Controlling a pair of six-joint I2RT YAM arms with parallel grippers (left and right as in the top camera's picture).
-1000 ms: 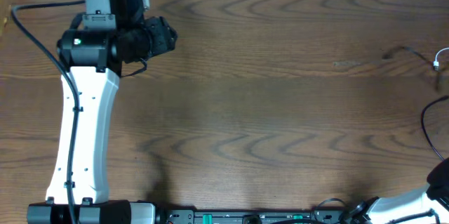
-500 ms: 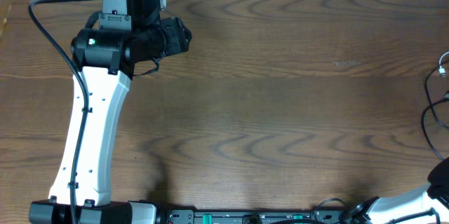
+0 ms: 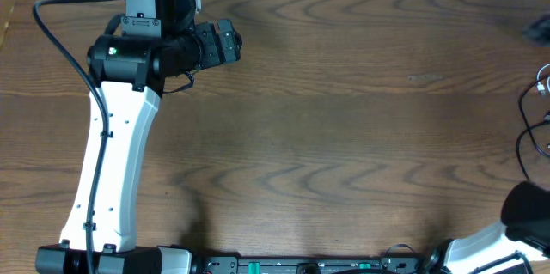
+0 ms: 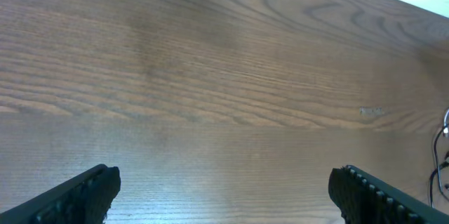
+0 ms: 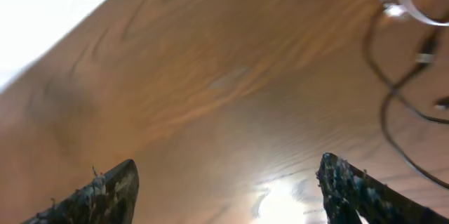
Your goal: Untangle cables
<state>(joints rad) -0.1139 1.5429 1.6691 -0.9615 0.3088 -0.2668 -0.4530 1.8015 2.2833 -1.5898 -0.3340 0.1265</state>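
Cables [image 3: 520, 147] lie at the desk's [image 3: 344, 137] right edge, partly cut off overhead. The right wrist view shows the white cord [image 5: 414, 10] looped just beside the black cord [image 5: 382, 115], though it's blurry. Left hand [image 4: 224, 197] gapes wide and empty, well apart from them. Right hand [image 5: 228, 192] is also wide and empty, near the cords. We'd say the step is the reach. Come in low and pinch one cord on a free run, not at a crossing. Don't nudge the tangle off the edge.

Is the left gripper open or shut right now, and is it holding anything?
Open and empty. In the left wrist view the left gripper has its fingers spread to opposite edges, with only the wooden table between them.
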